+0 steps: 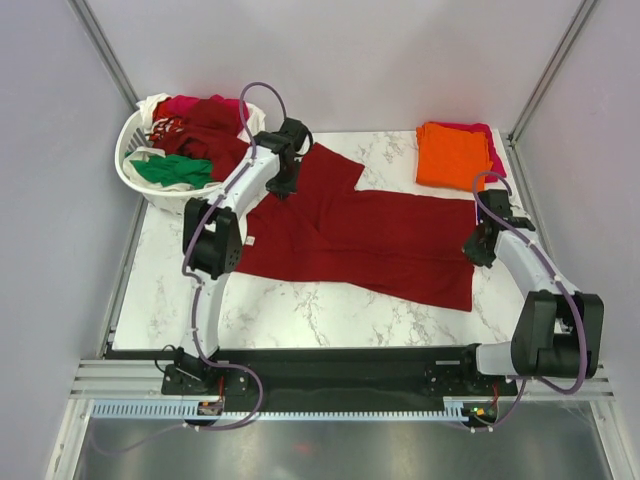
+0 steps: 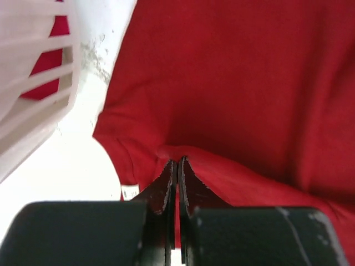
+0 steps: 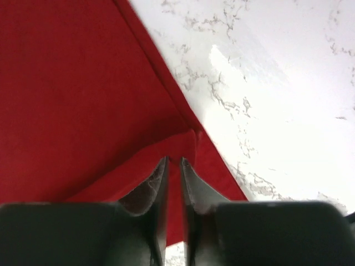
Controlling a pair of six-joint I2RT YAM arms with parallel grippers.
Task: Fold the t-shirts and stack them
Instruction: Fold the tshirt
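Note:
A dark red t-shirt [image 1: 370, 240] lies across the marble table. My left gripper [image 1: 284, 188] is at its far left corner beside the basket. In the left wrist view that gripper [image 2: 178, 160] is shut on a raised fold of the dark red t-shirt [image 2: 233, 83]. My right gripper [image 1: 473, 246] is at the shirt's right edge. Seen from the right wrist, the gripper [image 3: 173, 159] has a pinched ridge of the shirt's hem [image 3: 72, 100] between nearly closed jaws. An orange t-shirt [image 1: 450, 155] lies folded on a magenta one [image 1: 491, 150] at the back right.
A white lattice basket [image 1: 140, 185] stands at the back left, holding green [image 1: 175, 170], red [image 1: 205, 120] and white [image 1: 152, 106] garments. Its wall [image 2: 33, 94] is close to my left gripper. Bare marble [image 3: 277, 111] lies right of the shirt's hem.

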